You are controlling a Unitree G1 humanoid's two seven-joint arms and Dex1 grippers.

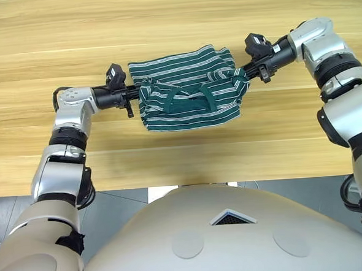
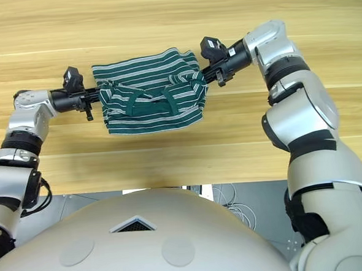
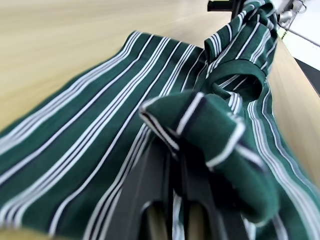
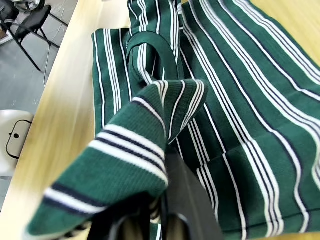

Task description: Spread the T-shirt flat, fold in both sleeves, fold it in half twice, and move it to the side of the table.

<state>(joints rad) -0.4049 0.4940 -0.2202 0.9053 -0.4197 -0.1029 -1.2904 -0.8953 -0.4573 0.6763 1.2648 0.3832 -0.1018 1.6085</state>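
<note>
Gripping opposite T-shirt (image 1: pixel 187 89) edges, left tool (image 1: pixel 138 96) and right tool (image 1: pixel 245 71) flank it.

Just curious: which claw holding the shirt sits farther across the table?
The right gripper; it pinches the T-shirt farther from the robot than the left gripper does.

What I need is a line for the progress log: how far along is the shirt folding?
Looks partway: the shirt is not yet a compact stack. In hand: the left jaws and right jaws each pinch an end of a bunched edge, seemingly mid-fold. Left: finishing the halving, then shifting it from the middle of the table.
</note>
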